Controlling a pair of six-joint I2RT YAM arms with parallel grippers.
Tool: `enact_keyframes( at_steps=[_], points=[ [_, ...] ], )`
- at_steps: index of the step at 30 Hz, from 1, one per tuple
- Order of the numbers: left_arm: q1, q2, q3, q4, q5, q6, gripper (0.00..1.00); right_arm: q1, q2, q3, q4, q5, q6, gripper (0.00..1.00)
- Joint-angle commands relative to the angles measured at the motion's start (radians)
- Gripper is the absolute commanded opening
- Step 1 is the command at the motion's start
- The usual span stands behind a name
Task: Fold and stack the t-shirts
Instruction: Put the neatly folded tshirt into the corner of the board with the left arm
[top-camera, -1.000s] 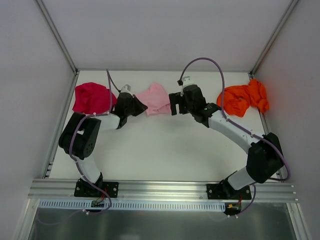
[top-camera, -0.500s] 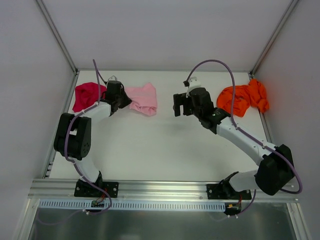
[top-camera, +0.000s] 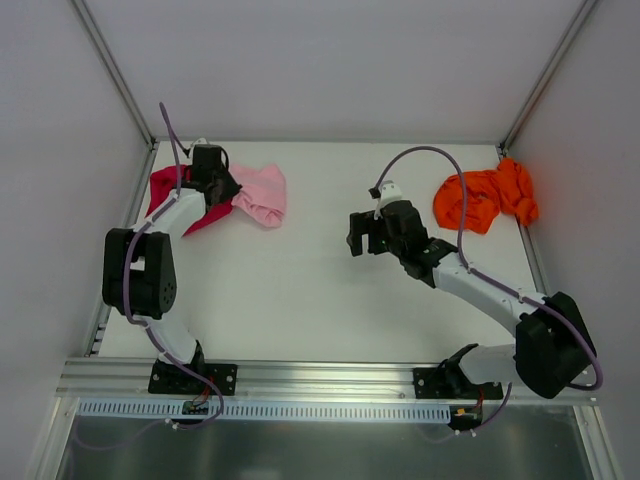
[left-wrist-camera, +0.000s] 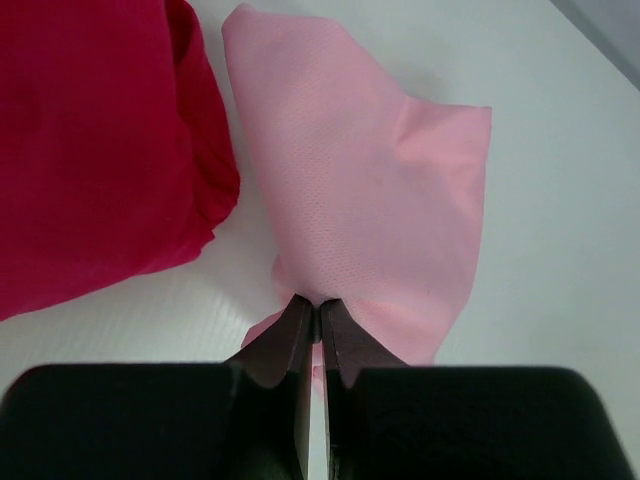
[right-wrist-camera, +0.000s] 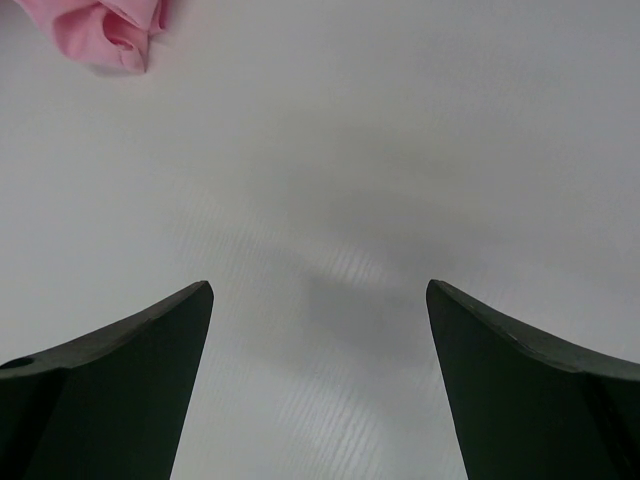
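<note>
Dragged leftward, pink t-shirt (top-camera: 262, 195) sits pinched in left tool (left-wrist-camera: 318, 306); right tool (right-wrist-camera: 318, 287) spread.

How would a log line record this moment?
left fingers: shut on pink shirt | right fingers: open | red shirt: beside pink | orange shirt: far right

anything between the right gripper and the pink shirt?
Nothing: only bare table lies between the open right gripper and the pink t-shirt. The top view shows it, and the right wrist view agrees.

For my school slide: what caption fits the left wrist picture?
Left gripper shut on the light pink t-shirt, beside the magenta-red t-shirt.
</note>
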Motion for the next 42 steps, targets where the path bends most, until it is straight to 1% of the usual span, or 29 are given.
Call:
enact_keyframes(
  at_steps=[1, 4, 10, 15, 19, 23, 24, 28, 31, 33, 36, 39, 40, 42],
  points=[
    [0.034, -0.045, 0.070, -0.061, -0.048, 0.062, 0.00, 0.005, -0.022, -0.037, 0.119, -0.023, 0.022, 0.94],
    [0.059, -0.045, 0.098, -0.090, -0.057, 0.071, 0.00, 0.007, -0.009, -0.066, 0.145, -0.032, 0.022, 0.94],
    [0.097, -0.041, 0.118, -0.086, -0.035, 0.049, 0.00, 0.016, 0.022, -0.085, 0.170, -0.037, 0.022, 0.94],
    [0.106, -0.004, 0.208, -0.129, -0.039, 0.045, 0.00, 0.017, 0.044, -0.123, 0.223, -0.058, 0.022, 0.94],
    [0.109, -0.025, 0.234, -0.162, -0.080, 0.051, 0.00, 0.020, 0.076, -0.122, 0.234, -0.066, 0.021, 0.94],
    [0.109, -0.097, 0.202, -0.181, -0.140, 0.042, 0.00, 0.025, 0.091, -0.120, 0.245, -0.063, 0.016, 0.94],
    [0.131, -0.105, 0.202, -0.187, -0.147, 0.043, 0.00, 0.023, 0.097, -0.120, 0.246, -0.058, 0.018, 0.94],
    [0.134, -0.140, 0.175, -0.225, -0.218, 0.023, 0.00, 0.025, 0.111, -0.128, 0.250, -0.049, 0.012, 0.94],
    [0.149, -0.148, 0.140, -0.241, -0.238, 0.005, 0.00, 0.023, 0.105, -0.138, 0.251, -0.040, 0.007, 0.94],
    [0.163, -0.146, 0.124, -0.245, -0.232, -0.007, 0.00, 0.025, 0.099, -0.143, 0.251, -0.029, 0.002, 0.94],
    [0.198, -0.145, 0.060, -0.221, -0.209, -0.023, 0.00, 0.023, 0.093, -0.149, 0.253, -0.028, 0.002, 0.94],
    [0.249, -0.128, -0.005, -0.193, -0.200, -0.038, 0.00, 0.023, 0.096, -0.154, 0.257, -0.031, 0.004, 0.94],
    [0.267, -0.126, -0.046, -0.175, -0.169, -0.043, 0.00, 0.025, 0.096, -0.155, 0.260, -0.034, 0.005, 0.94],
    [0.309, -0.119, -0.078, -0.153, -0.157, -0.049, 0.00, 0.025, 0.102, -0.158, 0.266, -0.038, 0.007, 0.94]
  ],
)
